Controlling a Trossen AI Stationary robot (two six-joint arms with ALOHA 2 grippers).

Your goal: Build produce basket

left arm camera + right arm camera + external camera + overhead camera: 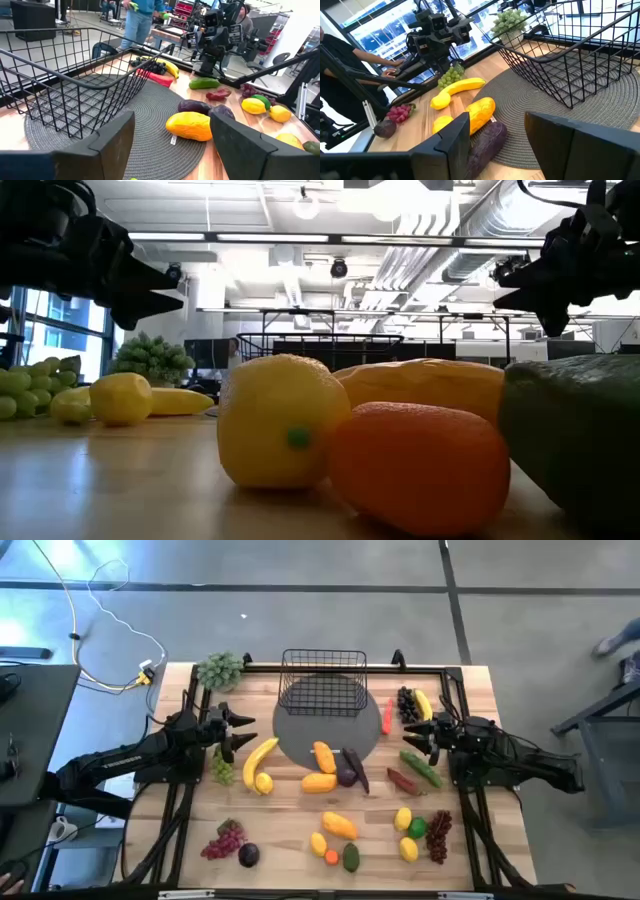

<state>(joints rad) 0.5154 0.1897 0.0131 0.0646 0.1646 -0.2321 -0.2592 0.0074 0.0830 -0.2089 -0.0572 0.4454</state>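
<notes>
starting this step well means choosing a piece close to the basket (322,682), which stands empty at the far middle of the table, on the far part of a round grey mat (300,740). both grippers hover above the wood with fingers spread and nothing between them: the left gripper (240,732) near the left edge, beside the banana (258,757) and green grapes (222,770), the right gripper (418,733) near the right edge, above the cucumber (421,767). a mango (323,756) and an eggplant (355,769) lie on the mat's near rim and look like the easiest first picks; i would come down over the mango's middle, close across its narrow width, and lift clear of the wire rim before letting go inside. the rest of the produce lies scattered over both halves: lemons, red grapes, an avocado, more mangoes. the surface is pale slatted wood in a black frame, with a leafy bunch (219,670) at the far left corner. the floor is grey concrete with loose cables; the wrist views show people beyond the table.
</notes>
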